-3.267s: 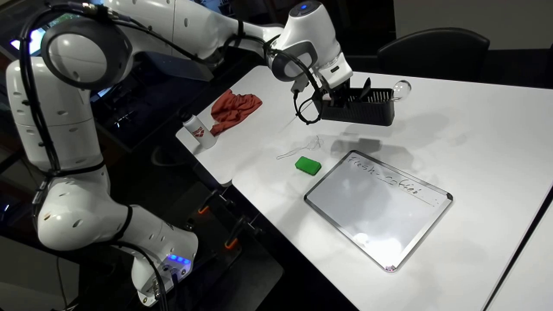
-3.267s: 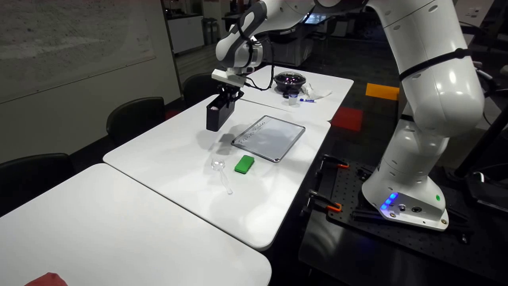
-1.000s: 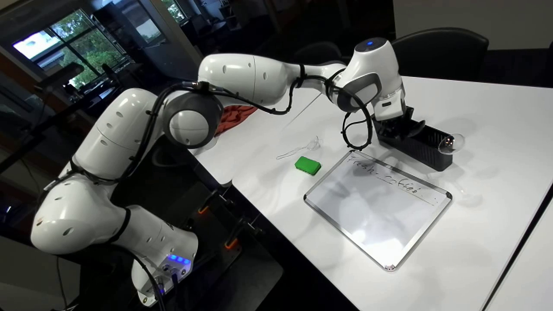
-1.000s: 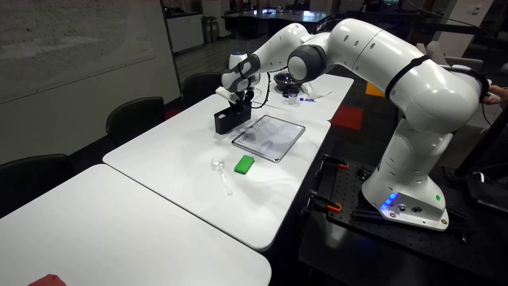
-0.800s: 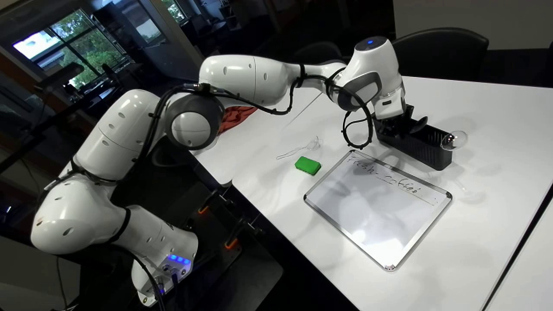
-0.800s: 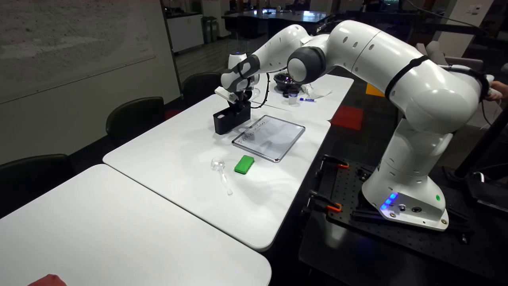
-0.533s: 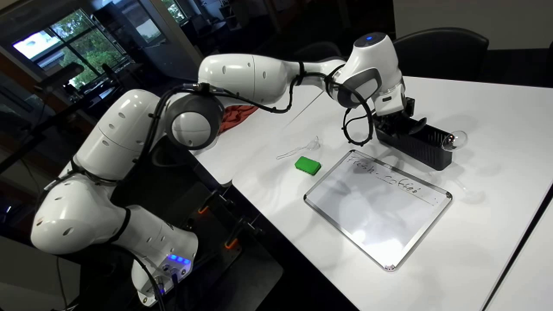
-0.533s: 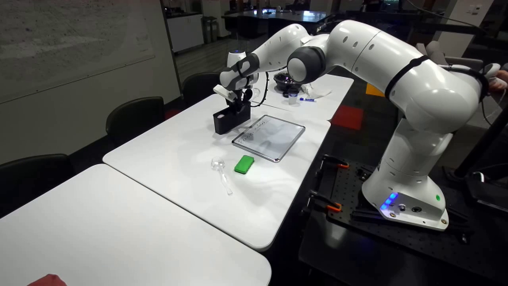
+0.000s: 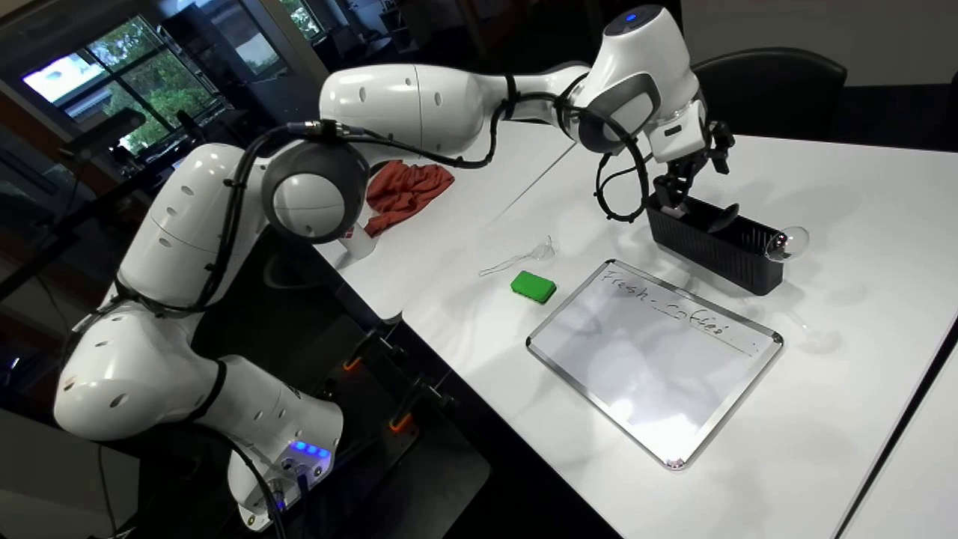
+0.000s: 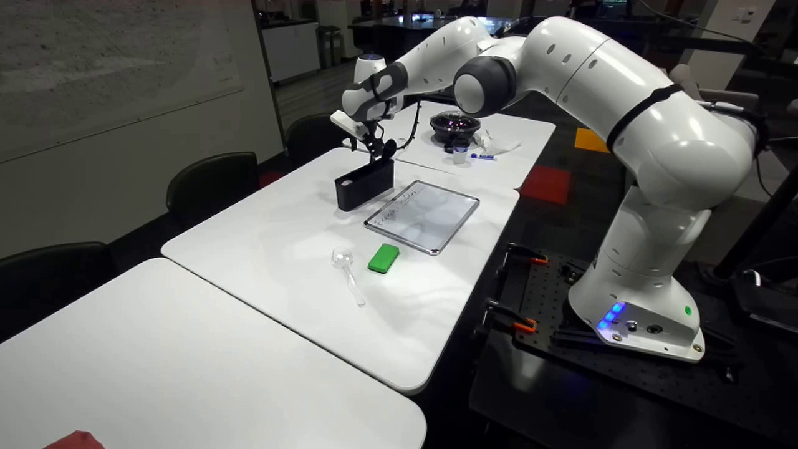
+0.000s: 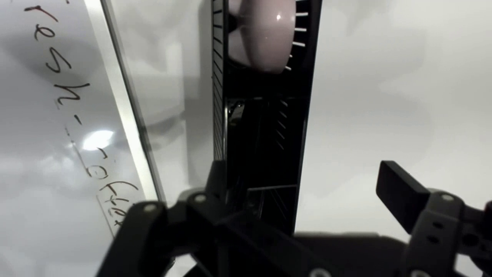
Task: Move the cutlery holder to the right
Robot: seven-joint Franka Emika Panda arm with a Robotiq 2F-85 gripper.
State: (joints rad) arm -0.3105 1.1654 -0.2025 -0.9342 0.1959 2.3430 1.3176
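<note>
The long black cutlery holder [image 9: 715,251] stands upright on the white table, just beyond the whiteboard's lettered edge. In it are a black spoon [image 9: 724,218], a clear ladle [image 9: 787,244] leaning over its end, and a pinkish rounded utensil [image 11: 269,34]. My gripper [image 9: 696,174] hangs over one end of the holder, its jaws spread wide and gripping nothing. In the wrist view, one finger [image 11: 216,173] overlaps the ribbed side wall, while the opposite fingertip [image 11: 399,188] is over table surface. Whether the nearer finger still touches the holder, I cannot tell.
A framed whiteboard [image 9: 658,367] lies close beside the holder. Also on the table are a green eraser [image 9: 534,287] and a clear spoon [image 10: 347,274]. A red cloth [image 9: 410,193] and a white bottle [image 9: 358,243] lie farther off; a dark bowl [image 10: 455,128] sits behind.
The holder, earlier carried above the table, rests farther right in an exterior view, turned lengthwise along the whiteboard. Within the last half second my gripper has opened and risen; the holder has stayed put.
</note>
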